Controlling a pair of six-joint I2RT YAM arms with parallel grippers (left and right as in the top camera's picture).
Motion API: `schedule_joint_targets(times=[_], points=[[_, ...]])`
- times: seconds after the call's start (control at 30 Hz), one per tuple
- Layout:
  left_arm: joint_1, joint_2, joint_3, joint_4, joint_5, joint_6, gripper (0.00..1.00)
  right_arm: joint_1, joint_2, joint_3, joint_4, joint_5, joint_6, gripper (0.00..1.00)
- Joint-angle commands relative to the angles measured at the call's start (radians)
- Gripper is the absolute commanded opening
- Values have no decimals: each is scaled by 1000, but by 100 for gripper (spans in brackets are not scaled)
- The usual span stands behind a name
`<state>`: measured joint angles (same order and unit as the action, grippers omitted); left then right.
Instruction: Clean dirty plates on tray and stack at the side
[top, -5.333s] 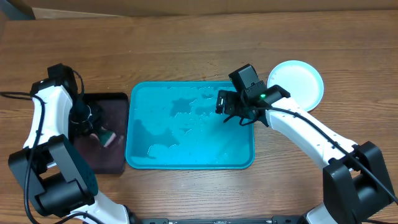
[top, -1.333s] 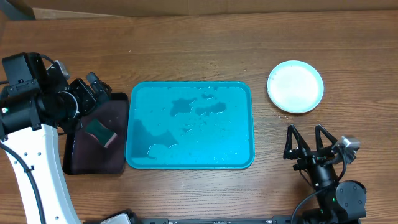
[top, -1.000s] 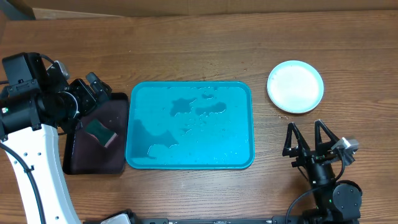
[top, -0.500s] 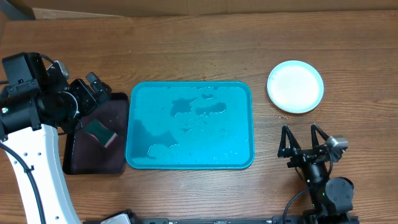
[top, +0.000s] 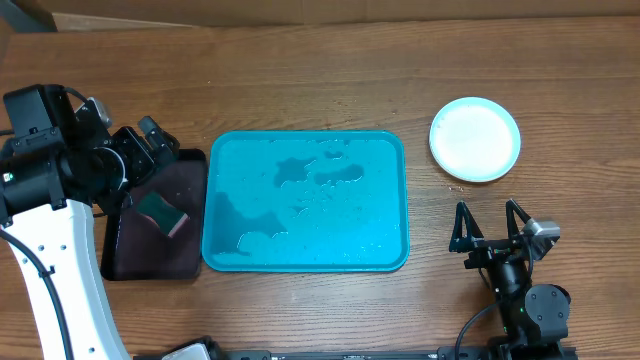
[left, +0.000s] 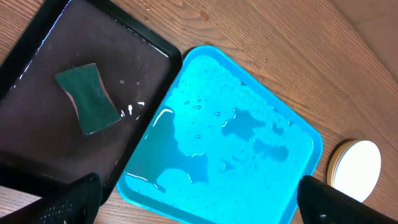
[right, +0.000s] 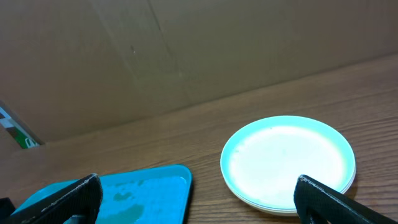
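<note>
The plates (top: 475, 139) sit stacked on the table to the right of the wet tray (top: 305, 200), well apart from it. The right gripper (top: 487, 225) hangs spread wide and empty nearer the front edge. The left gripper (left: 199, 202), also spread and empty, hovers by the black tray (top: 130, 255), where a sponge (top: 160, 212) lies.

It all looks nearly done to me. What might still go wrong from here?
1. Water is pooled on the tray; if anyone lifts or tilts it, that may spill onto the wooden table.
2. The stacked plates sit just beyond the right arm, whose jaws stand open toward them; a careless forward sweep might knock the stack.
</note>
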<state>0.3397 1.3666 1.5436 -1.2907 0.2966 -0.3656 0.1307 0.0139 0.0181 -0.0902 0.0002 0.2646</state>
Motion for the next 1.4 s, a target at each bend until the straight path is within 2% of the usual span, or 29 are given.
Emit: schedule_joint_targets(times=[0.0,1.07,1.13,1.2,1.37], points=[[-6,7,10,1,7,14,100,-5,-11,-10,5,-2,-10,100],[-6,7,10,1,7,14,100,-5,-11,-10,6,-2,-10,100],[-6,7,10,24,8,-17,100,-5,-11,-10,6,-2,-10,100],[-6,7,10,75,9,-98,100,-5,-11,-10,6,-2,-10,100],[-6,7,10,90,8,-106,100,-5,-11,-10,6,-2,-10,100]])
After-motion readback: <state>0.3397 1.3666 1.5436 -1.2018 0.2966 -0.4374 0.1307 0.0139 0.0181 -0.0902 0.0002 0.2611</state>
